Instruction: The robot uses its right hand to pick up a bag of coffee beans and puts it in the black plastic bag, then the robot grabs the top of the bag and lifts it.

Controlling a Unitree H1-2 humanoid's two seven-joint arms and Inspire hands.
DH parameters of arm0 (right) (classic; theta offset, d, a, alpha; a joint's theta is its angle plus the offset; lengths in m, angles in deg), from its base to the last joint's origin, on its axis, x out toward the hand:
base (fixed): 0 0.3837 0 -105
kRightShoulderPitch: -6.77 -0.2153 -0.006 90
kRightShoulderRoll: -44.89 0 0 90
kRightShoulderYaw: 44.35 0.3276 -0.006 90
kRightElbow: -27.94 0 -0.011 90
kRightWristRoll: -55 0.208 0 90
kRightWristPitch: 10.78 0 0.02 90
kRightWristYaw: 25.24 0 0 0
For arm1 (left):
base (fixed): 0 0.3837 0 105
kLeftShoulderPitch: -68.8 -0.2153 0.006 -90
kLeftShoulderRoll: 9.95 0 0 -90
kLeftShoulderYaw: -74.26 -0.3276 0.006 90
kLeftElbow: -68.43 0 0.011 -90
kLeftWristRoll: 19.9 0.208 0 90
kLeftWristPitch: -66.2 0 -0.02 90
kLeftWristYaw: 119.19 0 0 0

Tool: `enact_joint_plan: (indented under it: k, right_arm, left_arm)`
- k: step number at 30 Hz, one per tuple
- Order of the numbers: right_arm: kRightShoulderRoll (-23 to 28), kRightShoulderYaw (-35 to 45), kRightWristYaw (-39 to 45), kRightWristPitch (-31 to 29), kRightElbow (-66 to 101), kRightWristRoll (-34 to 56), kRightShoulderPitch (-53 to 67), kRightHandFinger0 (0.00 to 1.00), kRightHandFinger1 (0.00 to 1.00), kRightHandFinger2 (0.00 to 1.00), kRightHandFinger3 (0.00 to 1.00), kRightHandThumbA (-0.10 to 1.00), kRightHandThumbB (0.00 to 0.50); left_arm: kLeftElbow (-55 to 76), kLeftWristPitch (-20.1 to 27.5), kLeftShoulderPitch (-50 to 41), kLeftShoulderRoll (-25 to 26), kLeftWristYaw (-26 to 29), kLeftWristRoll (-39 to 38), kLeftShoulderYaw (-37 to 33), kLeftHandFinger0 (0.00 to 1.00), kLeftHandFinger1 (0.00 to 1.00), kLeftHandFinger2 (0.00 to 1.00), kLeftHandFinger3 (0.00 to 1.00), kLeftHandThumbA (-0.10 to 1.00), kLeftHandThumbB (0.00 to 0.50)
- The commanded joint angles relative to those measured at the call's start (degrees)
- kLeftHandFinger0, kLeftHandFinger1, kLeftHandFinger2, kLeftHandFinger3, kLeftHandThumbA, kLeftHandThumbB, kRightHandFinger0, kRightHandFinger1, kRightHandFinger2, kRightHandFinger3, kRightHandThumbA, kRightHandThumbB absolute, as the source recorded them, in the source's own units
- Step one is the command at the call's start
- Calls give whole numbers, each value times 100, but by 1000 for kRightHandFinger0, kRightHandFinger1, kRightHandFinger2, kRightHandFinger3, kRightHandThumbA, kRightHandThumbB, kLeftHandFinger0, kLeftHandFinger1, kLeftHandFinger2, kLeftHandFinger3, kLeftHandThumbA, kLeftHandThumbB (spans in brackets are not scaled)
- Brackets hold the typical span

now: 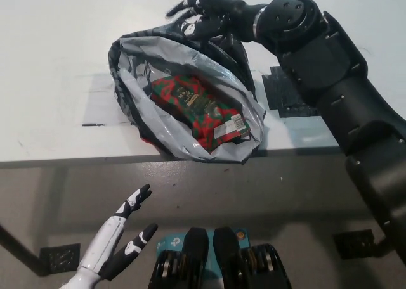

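The coffee bag (196, 108) lies inside the black bag (184, 80) on the table (51, 61), red and green, flat on the grey lining. Its long axis runs on a slant, from the far left of the opening down toward the near right, where the label end points at the table's front edge.

The right hand (204, 13) is over the far rim of the black bag, above and beyond the coffee. Its fingers (181, 9) are spread apart and hold nothing; whether they touch the plastic just under them cannot be told. So the placing looks done, and the grab for the top is the step in hand. The rim to catch lies right below and slightly nearer than the palm, bunched up at the back edge, but the hand is lifting away from it rather than dropping to close.

The left hand (124, 238) rests low at the near left, below the table's edge, fingers apart, well away from the bag. The right is plainly the nearer.
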Motion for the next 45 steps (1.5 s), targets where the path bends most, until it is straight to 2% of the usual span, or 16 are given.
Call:
enact_joint_plan:
  k: [1, 2, 3, 5, 6, 7, 14, 26, 28, 30, 34, 40, 42, 43, 44, 45]
  right_arm:
    - [306, -521, -537, 67, 583, -908, -141, 1000, 1000, 1000, 1000, 524, 271]
    - [409, -884, -627, 49, 717, -1335, -99, 1000, 1000, 1000, 1000, 654, 313]
    - [453, -1043, -667, 56, 775, -1512, -81, 1000, 1000, 1000, 1000, 654, 313]
    - [623, -1435, -951, 181, 1192, -2008, 181, 1000, 1000, 1000, 1000, 728, 372]
    - [654, -1491, -1035, 212, 1282, -2081, 251, 1000, 1000, 1000, 1000, 728, 376]
    - [704, -1538, -1150, 321, 1480, -2159, 425, 1000, 1000, 1000, 1000, 734, 413]
    - [814, -1533, -1280, 759, 2310, -2279, 1082, 1000, 1000, 1000, 1000, 735, 462]
    - [813, -1216, -1118, 1329, 3728, -2411, 2154, 1000, 1000, 1000, 1000, 692, 432]
    - [809, -1164, -1088, 1362, 3799, -2391, 2178, 1000, 1000, 1000, 1000, 660, 418]
    - [816, -1074, -1087, 1379, 3924, -2374, 2206, 1000, 1000, 1000, 1000, 569, 393]
    - [826, -881, -1086, 1277, 4021, -2239, 2220, 1000, 1000, 1000, 1000, 521, 370]
    - [805, -738, -994, 1369, 4117, -2208, 2186, 1000, 1000, 1000, 1000, 474, 377]
    - [779, -702, -992, 1375, 4089, -2204, 2187, 824, 1000, 1000, 1000, 458, 375]
    - [771, -697, -1005, 1353, 4049, -2210, 2179, 647, 787, 935, 1000, 419, 341]
    - [749, -672, -1024, 1360, 3987, -2214, 2162, 440, 561, 688, 1000, 374, 322]
    - [736, -655, -1031, 1381, 3966, -2213, 2156, 440, 561, 688, 1000, 374, 322]
  left_arm:
    - [96, -38, 102, 125, -142, -6, -42, 1000, 1000, 1000, 1000, 934, 190]
    - [97, -57, 111, 130, -156, -26, -42, 1000, 1000, 1000, 1000, 934, 190]
    - [97, -60, 115, 132, -158, -26, -41, 1000, 1000, 1000, 1000, 934, 190]
    - [116, -69, 127, 148, -175, -22, -39, 1000, 1000, 1000, 1000, 930, 185]
    - [122, -81, 136, 155, -184, -18, -36, 1000, 1000, 1000, 1000, 931, 186]
    - [140, -110, 143, 160, -193, 9, -35, 1000, 1000, 1000, 1000, 934, 184]
    - [128, -127, 144, 134, -181, 41, -37, 1000, 1000, 1000, 1000, 941, 188]
    - [160, -204, 179, 153, -181, 128, -51, 1000, 1000, 1000, 1000, 962, 179]
    - [138, -178, 189, 155, -176, 115, -48, 1000, 1000, 1000, 1000, 960, 179]
    - [129, -171, 198, 154, -172, 102, -48, 1000, 1000, 1000, 1000, 960, 183]
    - [117, -162, 219, 154, -168, 119, -55, 1000, 1000, 1000, 1000, 972, 189]
    - [84, -159, 263, 152, -181, 88, -60, 1000, 1000, 1000, 1000, 949, 175]
    - [87, -160, 247, 146, -179, 69, -59, 1000, 1000, 1000, 1000, 947, 176]
    - [80, -145, 248, 151, -181, 65, -61, 1000, 1000, 1000, 1000, 953, 181]
    - [61, -117, 253, 155, -179, 61, -64, 1000, 1000, 1000, 1000, 957, 182]
    - [53, -107, 255, 155, -175, 62, -65, 1000, 1000, 1000, 1000, 957, 182]
